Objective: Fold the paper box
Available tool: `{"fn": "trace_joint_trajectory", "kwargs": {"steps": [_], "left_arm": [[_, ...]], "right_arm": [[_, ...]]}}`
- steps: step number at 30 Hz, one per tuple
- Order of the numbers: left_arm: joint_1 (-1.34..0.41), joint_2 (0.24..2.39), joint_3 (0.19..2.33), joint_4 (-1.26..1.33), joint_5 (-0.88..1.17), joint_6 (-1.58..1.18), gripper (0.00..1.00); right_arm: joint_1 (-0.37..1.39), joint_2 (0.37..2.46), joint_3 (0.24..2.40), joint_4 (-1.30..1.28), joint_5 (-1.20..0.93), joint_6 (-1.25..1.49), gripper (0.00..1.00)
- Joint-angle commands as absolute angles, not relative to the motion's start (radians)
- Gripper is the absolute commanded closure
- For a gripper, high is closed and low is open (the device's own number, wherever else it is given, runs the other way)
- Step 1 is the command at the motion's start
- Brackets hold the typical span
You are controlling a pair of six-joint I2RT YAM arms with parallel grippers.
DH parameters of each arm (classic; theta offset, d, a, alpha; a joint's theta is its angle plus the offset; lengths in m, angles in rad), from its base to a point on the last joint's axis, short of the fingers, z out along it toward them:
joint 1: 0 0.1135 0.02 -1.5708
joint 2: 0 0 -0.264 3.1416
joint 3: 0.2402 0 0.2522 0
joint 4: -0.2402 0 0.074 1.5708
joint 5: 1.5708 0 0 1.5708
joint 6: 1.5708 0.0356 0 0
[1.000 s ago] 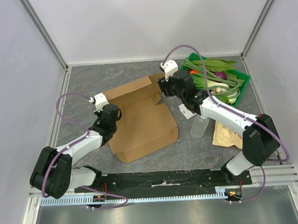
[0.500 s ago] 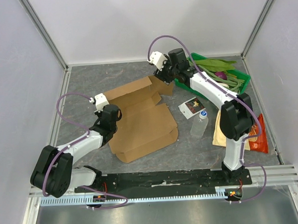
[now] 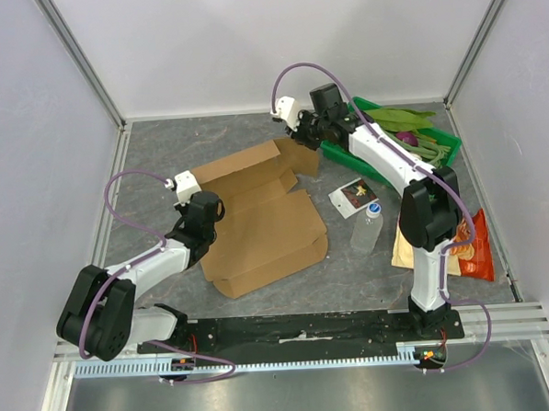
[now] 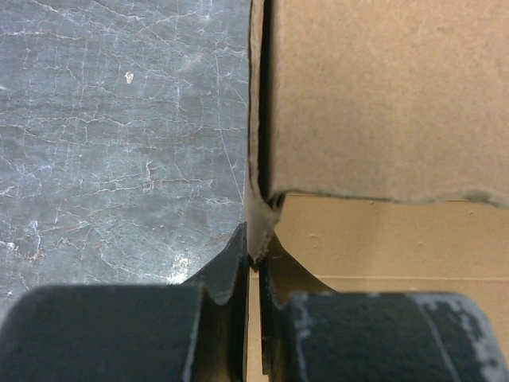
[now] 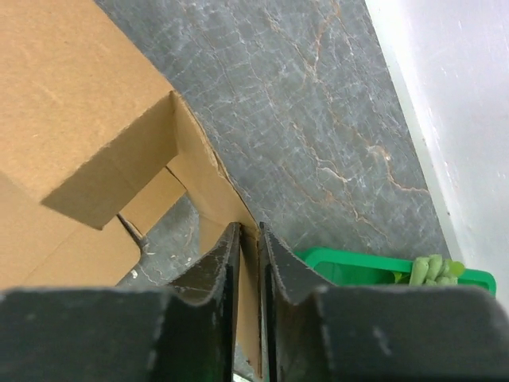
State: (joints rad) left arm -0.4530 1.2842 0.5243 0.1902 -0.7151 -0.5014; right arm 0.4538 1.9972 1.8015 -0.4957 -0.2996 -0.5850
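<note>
The paper box [image 3: 261,220] is a brown cardboard blank lying partly folded at the table's middle left, with a raised panel at its far end. My left gripper [image 3: 208,235] is shut on the blank's left edge; in the left wrist view its jaws [image 4: 254,247] pinch the thin cardboard wall [image 4: 382,95]. My right gripper [image 3: 306,149] reaches to the far right corner of the blank. There its jaws [image 5: 249,231] are shut on an upright flap of the cardboard [image 5: 71,103].
A green tray [image 3: 445,150] of vegetables stands at the back right, close behind the right gripper [image 5: 350,267]. A clear bottle [image 3: 368,226], a small printed packet [image 3: 354,194] and an orange snack bag [image 3: 468,246] lie right of the box.
The right arm swung from over the box's right side to its far right corner, and its jaws closed on the flap there. The left arm has not moved.
</note>
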Motion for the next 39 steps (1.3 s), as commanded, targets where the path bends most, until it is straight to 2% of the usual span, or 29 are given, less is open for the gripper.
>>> {"fn": "trace_joint_trajectory", "kwargs": {"steps": [1, 3, 11, 17, 28, 35, 39], "left_arm": [[-0.451, 1.296, 0.541, 0.236, -0.739, -0.526, 0.98], [-0.451, 1.296, 0.543, 0.236, -0.741, -0.526, 0.98], [-0.451, 1.293, 0.54, 0.233, -0.739, -0.528, 0.98], [-0.451, 1.29, 0.538, 0.233, -0.738, -0.528, 0.98], [-0.451, 1.292, 0.538, 0.232, -0.738, -0.531, 0.98], [-0.451, 1.29, 0.537, 0.232, -0.735, -0.529, 0.98], [-0.451, 1.286, 0.54, 0.23, -0.72, -0.522, 0.98]], "right_arm": [[0.454, 1.993, 1.861, -0.531, -0.393, -0.513, 0.87], [0.463, 1.99, 1.876, -0.535, -0.393, -0.456, 1.0], [0.497, 1.965, 1.901, -0.561, -0.299, -0.102, 1.0], [0.522, 1.93, 1.856, -0.546, -0.18, 0.0, 1.0], [0.558, 1.916, 1.807, -0.563, -0.065, 0.415, 1.0], [0.588, 1.89, 1.838, -0.515, -0.006, 0.201, 1.0], [0.597, 1.917, 1.89, -0.558, -0.072, 0.231, 1.0]]}}
